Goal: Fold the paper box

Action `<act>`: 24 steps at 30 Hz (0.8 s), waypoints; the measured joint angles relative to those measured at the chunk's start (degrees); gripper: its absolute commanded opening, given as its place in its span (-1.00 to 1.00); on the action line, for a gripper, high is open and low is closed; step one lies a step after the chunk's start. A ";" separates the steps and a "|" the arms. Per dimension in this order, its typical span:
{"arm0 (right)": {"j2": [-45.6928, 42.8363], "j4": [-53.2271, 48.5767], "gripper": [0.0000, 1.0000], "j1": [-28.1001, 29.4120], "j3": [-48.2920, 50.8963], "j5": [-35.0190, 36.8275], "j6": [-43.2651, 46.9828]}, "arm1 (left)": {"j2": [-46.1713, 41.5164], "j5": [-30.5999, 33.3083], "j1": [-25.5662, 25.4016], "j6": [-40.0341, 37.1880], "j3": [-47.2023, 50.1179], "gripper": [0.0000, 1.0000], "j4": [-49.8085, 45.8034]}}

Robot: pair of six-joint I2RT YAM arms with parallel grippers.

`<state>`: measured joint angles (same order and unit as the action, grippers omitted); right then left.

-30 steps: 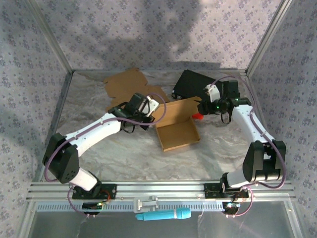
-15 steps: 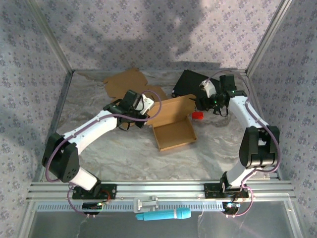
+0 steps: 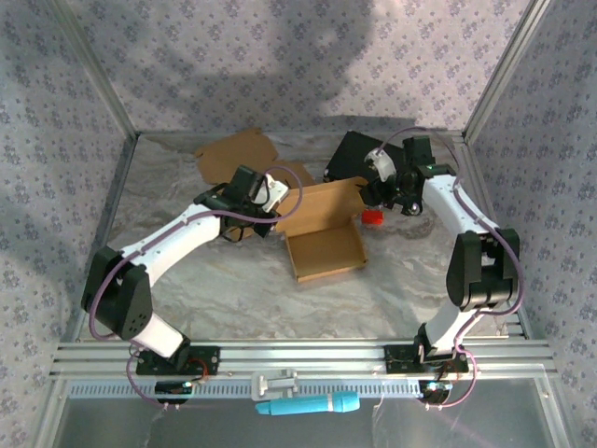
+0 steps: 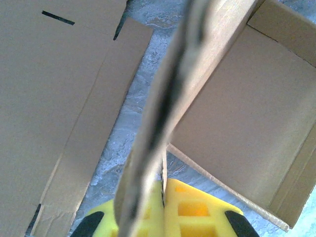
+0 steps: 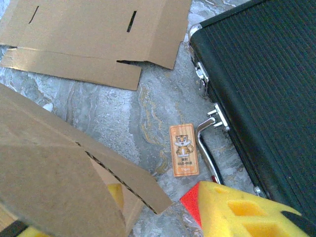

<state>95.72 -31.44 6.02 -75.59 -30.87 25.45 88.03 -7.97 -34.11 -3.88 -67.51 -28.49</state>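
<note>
**Left fingers pinching a box wall, right fingers spread by the black case**

The black case (image 3: pixel 359 154) lies shut at the far side of the surface (image 3: pixel 224 280), with its latch and wire handle on the side facing the box. I cannot tell what is inside it. The paper box (image 3: pixel 325 245) sits just beside the case, on the case's near side. It is partly folded into an open tray, its floor shows bare cardboard, and its far wall stands upright toward the case.

My left fingers (image 4: pixel 165 202) are pressed together on a standing wall of the box, at the end farthest from the case. The cardboard edge runs up between my two yellow pads. The box floor (image 4: pixel 247 123) lies on one side of that wall and a flat cardboard sheet (image 4: pixel 49 98) on the other.

My right fingers (image 3: pixel 375 201) hover at the box corner nearest the case, and they are spread. One yellow pad (image 5: pixel 237 212) is by the case handle. The other is partly hidden under a box flap (image 5: pixel 59 177), and grey surface shows between them. A small tiger card (image 5: pixel 183 149) lies flat just beside the case handle. The flat sheet (image 5: pixel 94 34) lies beyond the card, near the case's corner.
</note>
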 measured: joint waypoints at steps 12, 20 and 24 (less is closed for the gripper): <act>-0.04 1.11 -0.86 3.06 -0.11 3.30 -2.51 | 1.57 0.24 0.00 1.75 -1.49 -1.00 0.11; -2.54 1.44 -1.00 7.48 -0.09 11.89 -7.37 | 4.57 5.75 -0.66 9.81 -6.73 -1.00 -0.76; -3.72 3.21 -1.00 12.11 0.13 19.96 -13.18 | 7.04 10.03 -1.81 15.21 -9.97 -1.00 -2.60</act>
<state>92.01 -28.23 18.13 -75.46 -10.92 12.27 95.07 2.07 -35.92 11.33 -77.47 -31.09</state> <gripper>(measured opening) 0.053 0.050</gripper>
